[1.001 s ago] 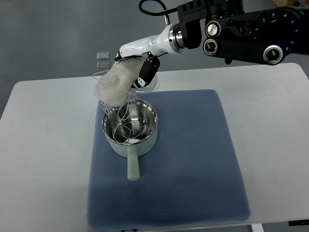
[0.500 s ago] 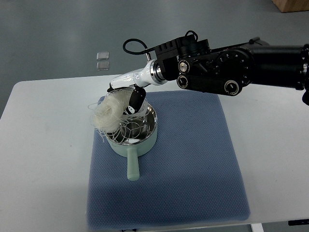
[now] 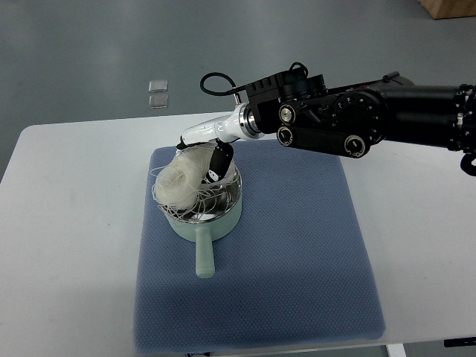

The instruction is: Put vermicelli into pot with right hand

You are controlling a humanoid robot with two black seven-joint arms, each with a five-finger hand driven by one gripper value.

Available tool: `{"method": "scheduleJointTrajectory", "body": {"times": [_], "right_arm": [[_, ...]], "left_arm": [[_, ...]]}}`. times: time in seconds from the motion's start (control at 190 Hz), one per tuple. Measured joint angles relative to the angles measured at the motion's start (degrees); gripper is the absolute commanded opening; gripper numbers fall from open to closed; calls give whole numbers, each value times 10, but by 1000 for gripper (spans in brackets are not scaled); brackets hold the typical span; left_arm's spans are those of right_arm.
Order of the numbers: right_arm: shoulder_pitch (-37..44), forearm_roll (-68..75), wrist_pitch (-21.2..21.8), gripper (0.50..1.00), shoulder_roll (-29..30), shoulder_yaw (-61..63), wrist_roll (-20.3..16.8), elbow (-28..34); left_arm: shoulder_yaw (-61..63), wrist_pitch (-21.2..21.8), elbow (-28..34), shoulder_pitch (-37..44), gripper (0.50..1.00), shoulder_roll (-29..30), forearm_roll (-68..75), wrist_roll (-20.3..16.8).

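Wispy vermicelli [image 3: 181, 183] in right hand [image 3: 210, 152] over steel pot [image 3: 206, 209].

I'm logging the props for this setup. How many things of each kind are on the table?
Pot: 1
Vermicelli bundle, held by the right robot hand over the pot: 1
Blue mat: 1
Total: 3
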Motion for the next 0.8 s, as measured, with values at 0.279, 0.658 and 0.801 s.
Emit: {"method": "scheduleJointTrajectory", "body": {"times": [0.279,0.658,0.801], "right_arm": [[-4,4,7,895,-9,7,0,-3],[-74,60,6,893,-126,233,29,-4],[-158,116,38,895,-175,354,30,-2]], "left_arm": [[-1,0,2,0,1000,0,0,0],[-1,0,2,0,1000,0,0,0],[0,0,1,0,1000,0,0,0]]}}
